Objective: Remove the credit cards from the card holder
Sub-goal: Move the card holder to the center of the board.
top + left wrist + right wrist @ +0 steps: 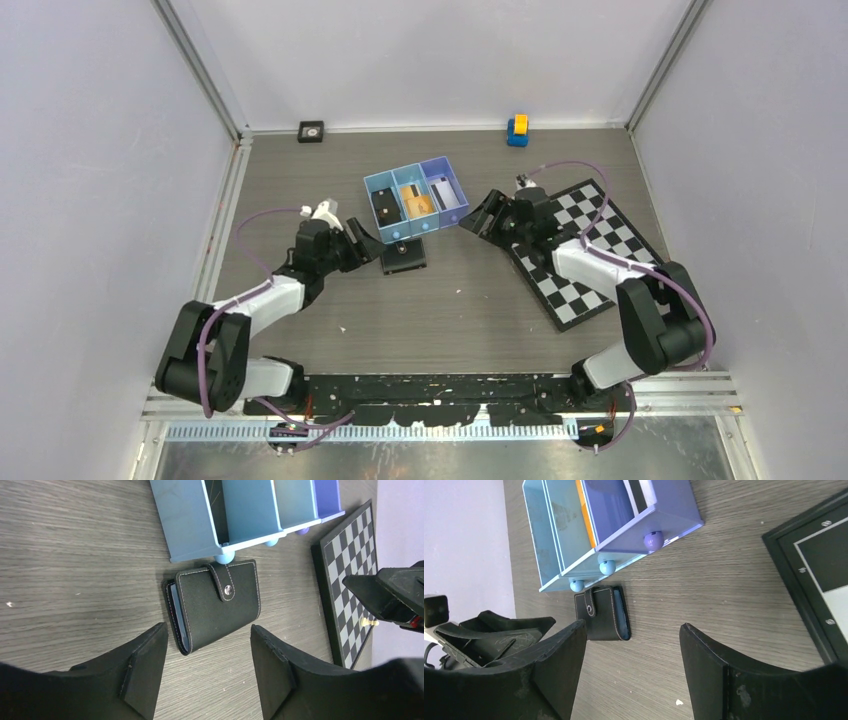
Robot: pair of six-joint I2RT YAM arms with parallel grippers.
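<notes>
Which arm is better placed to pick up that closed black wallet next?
Likely the left. The left fingers, open, frame the closed card holder squarely and close. The right fingers, also open, sit farther off with it off-centre.

No text, number, brand or sign readable in any view.

Credit cards [418, 205] in the blue tray [187, 520]: faces too small to make out any print.

Card holder [220, 605], just in front of the tray: black outer face with pale stitching and one metal snap on the strap, no lettering legible.

Small black square [311, 131], far left of the tray by the back wall: pale round mark at centre, unreadable.
</notes>
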